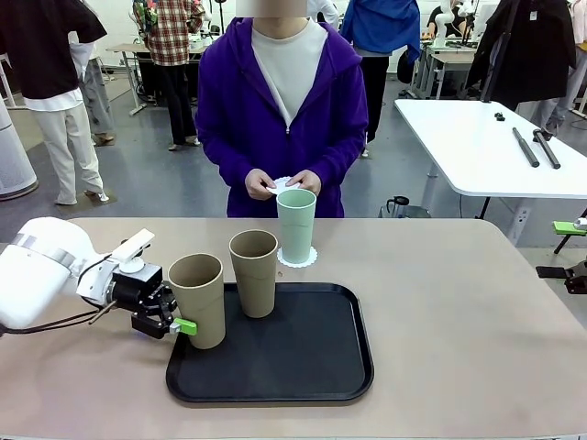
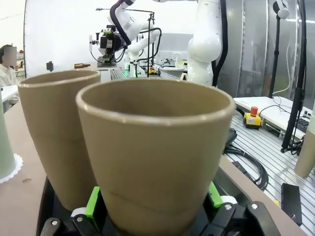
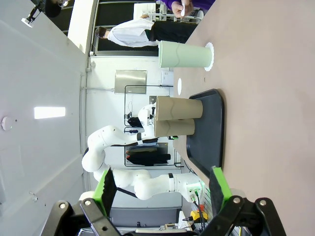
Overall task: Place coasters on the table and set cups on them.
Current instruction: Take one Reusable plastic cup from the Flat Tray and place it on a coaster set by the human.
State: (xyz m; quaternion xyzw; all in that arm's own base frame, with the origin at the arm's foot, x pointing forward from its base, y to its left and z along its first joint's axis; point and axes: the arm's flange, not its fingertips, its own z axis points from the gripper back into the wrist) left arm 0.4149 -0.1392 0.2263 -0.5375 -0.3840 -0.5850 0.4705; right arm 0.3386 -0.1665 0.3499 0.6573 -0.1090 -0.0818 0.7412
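Beige cup nearest on the black tray is being gripped low by the left fingers, ready for lifting. The right fingers are gaping wide, empty. A second beige cup is waiting alongside. Farther off, the mint cup is sitting on a coaster on the table, and the person is readying another.

The left gripper has its green pads against both sides of the nearest beige-brown cup, which stands upright on the black tray. A second beige-brown cup stands just beside it. At the edge, a mint green cup rests on a scalloped white coaster on the tan table.
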